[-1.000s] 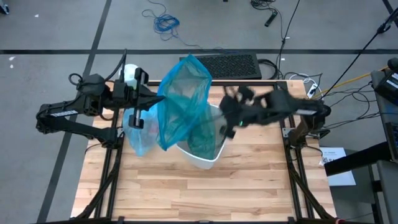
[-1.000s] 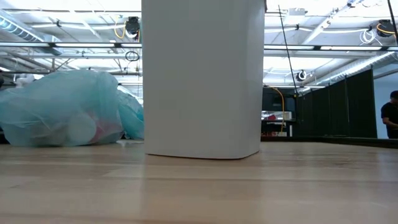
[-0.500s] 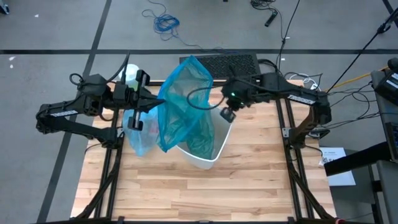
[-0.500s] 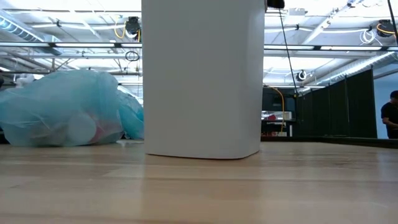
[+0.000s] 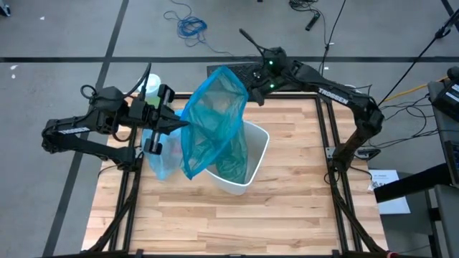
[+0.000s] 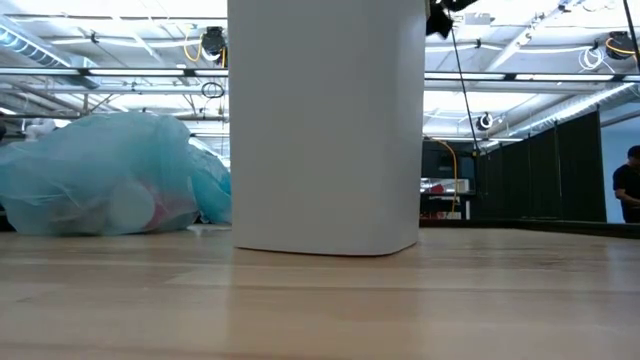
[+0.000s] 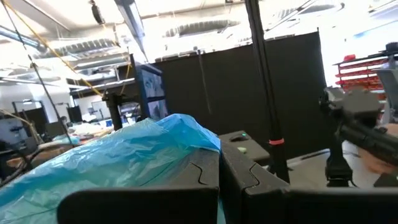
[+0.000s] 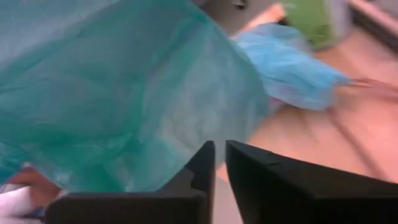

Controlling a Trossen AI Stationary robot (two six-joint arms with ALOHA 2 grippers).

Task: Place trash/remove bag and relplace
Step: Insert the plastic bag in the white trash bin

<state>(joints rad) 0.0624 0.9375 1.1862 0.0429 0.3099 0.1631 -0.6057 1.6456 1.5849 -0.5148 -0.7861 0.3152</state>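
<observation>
While the left claw (image 5: pixel 179 123) pinches the teal bag (image 5: pixel 211 118) at centre, the shut, empty right claw (image 5: pixel 244 34) could let it sag outside the wastebasket (image 5: pixel 254 154).

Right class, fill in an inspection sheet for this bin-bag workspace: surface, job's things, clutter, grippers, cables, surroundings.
Surface: wooden table, bare at the front.
Job's things: white wastebasket upright; teal bag held raised above it, lower end inside; filled light-blue bag lying on the table beside it.
Clutter: green bottle at the far left corner.
Grippers: left gripper shut on the teal bag; right gripper shut, at the bag's far edge.
Cables: blue coil on the floor.
Surroundings: person far off.
</observation>
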